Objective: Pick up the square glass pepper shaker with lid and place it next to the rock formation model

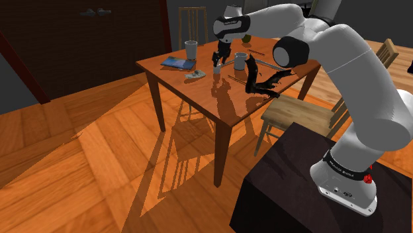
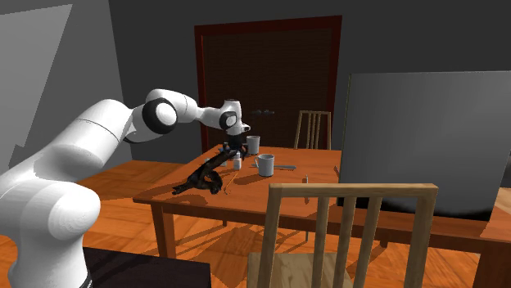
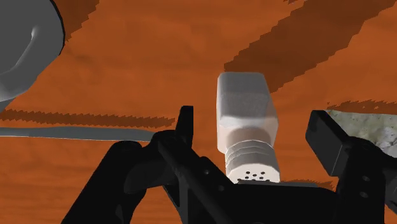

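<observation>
Wrist view: the hand (image 3: 253, 118) is open, its fingers either side of the pepper shaker (image 3: 245, 102) without touching it, with the rock formation model (image 3: 374, 130) just past one finger. Shoulder view: the hand hangs low over the table (image 1: 192, 89). Second exterior view: the shaker stands directly beneath the hand.

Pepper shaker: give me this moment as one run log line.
phase: pre-grasp | gripper: open, straddling pepper shaker, not touching | pepper shaker: upright on table | rock formation model: beside gripper
</observation>
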Available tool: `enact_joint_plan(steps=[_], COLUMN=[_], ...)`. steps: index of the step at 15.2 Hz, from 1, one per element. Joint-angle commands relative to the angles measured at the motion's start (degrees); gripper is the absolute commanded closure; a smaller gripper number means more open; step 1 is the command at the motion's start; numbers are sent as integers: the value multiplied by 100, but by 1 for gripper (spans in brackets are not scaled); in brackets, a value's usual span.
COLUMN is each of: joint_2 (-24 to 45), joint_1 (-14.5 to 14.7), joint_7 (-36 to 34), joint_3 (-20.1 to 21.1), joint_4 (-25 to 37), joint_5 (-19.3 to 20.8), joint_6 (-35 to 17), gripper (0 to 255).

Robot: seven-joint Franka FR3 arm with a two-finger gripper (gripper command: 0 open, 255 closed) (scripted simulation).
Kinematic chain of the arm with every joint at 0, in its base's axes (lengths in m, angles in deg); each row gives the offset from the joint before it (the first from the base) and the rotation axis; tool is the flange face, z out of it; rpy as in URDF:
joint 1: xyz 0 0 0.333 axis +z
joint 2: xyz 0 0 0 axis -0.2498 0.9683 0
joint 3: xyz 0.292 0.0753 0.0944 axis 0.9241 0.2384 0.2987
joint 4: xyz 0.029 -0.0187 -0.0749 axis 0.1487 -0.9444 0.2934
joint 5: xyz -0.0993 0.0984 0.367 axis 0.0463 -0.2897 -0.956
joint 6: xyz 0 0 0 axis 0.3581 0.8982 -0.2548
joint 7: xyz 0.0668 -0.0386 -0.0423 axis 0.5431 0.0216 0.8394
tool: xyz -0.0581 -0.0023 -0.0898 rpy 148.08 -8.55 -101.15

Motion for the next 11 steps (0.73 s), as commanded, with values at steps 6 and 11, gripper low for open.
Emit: enact_joint_plan(steps=[6, 11], joint_2=[-259, -464], joint_1=[37, 60], joint_7=[-6, -19], joint_3=[-54, -100], joint_4=[-88, -114], joint_5=[51, 98], joint_6=[175, 353], gripper=[0, 0])
